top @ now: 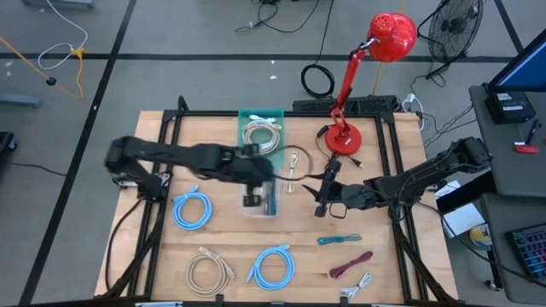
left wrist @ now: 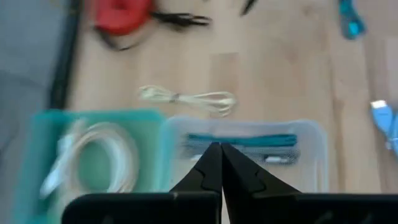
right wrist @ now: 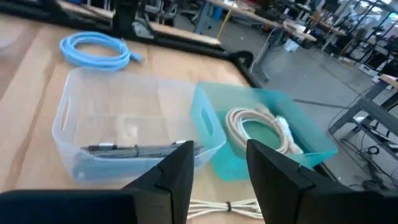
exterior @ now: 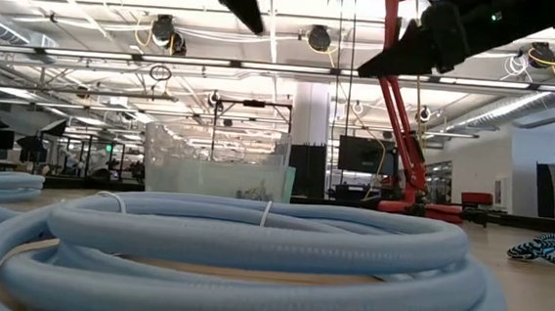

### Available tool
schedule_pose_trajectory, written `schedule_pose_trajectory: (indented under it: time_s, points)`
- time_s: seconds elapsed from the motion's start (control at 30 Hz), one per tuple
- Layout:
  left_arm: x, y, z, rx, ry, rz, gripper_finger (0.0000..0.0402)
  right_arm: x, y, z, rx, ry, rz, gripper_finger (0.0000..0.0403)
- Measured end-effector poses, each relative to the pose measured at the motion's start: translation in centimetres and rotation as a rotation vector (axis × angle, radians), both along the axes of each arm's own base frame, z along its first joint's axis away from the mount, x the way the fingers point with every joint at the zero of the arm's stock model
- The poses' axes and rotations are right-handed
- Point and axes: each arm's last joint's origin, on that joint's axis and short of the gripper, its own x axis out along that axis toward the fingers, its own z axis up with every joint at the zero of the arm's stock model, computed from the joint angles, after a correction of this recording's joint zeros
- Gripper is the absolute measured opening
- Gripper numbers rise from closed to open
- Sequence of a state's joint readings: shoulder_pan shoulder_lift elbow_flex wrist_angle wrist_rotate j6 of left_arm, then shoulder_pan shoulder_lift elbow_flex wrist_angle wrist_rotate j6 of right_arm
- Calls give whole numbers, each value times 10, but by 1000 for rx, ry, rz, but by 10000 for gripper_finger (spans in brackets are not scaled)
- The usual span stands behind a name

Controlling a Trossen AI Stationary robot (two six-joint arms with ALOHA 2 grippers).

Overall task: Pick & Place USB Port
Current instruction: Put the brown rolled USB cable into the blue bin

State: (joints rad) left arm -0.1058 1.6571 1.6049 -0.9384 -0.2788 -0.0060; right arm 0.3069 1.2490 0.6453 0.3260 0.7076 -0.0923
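A clear bin (top: 275, 206) stands at mid-table, with a teal cable (left wrist: 242, 140) and a dark cable (right wrist: 137, 150) lying on its floor. Behind it, a teal bin (top: 244, 115) holds a coiled white cable (left wrist: 99, 155). My left gripper (left wrist: 219, 155) hangs shut and empty above the clear bin (left wrist: 311, 134); it also shows from above (top: 252, 201). My right gripper (right wrist: 217, 165) stands open and empty to the right of the bins (top: 322, 194), raised above the table and pointing toward them. Which cable is the USB one, I cannot tell.
A red desk lamp (top: 345, 136) stands at the far right. A bundled cream cable (top: 294, 162) lies between the bins and the lamp. Blue coils (top: 192, 211) (top: 273, 266), a beige coil (top: 209, 269), and teal (top: 339, 240) and maroon (top: 351, 264) cables lie along the near side.
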Motion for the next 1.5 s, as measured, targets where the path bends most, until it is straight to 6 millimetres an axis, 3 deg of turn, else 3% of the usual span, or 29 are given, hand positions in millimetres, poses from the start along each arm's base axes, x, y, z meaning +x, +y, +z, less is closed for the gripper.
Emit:
schedule_pose_trajectory:
  time_s: [0.13, 0.23, 0.5, 0.63, 0.73, 0.93, 1.1, 1.27, 1.5]
  points:
    - [-34, -9, 27, -9, -137, 89, 1, 0, -1, 0, 6, 0, -9, 139]
    - [-58, -12, 33, -58, -192, 160, 3, 0, -2, 0, 16, -3, -15, 139]
    - [-95, -4, -23, -22, -162, 419, 2, -1, -7, -5, 39, 33, -50, 139]
    - [-100, 10, -50, -1, -255, 539, 6, -1, -14, -8, 66, 48, -89, 139]
    - [-98, 23, -53, -10, -366, 531, 3, 0, -21, -8, 89, 42, -128, 139]
    - [-87, 46, -44, 18, -519, 380, 8, 0, -34, -10, 131, 38, -191, 139]
    - [-86, 65, -37, 52, -560, 370, 3, 0, -49, -12, 196, 20, -281, 139]
    - [-104, 80, -16, 1, -653, 435, 13, -1, -67, -14, 301, -37, -399, 139]
    - [-122, 80, -11, 22, -613, 429, 3, 10, -92, -37, 450, -24, -480, 139]
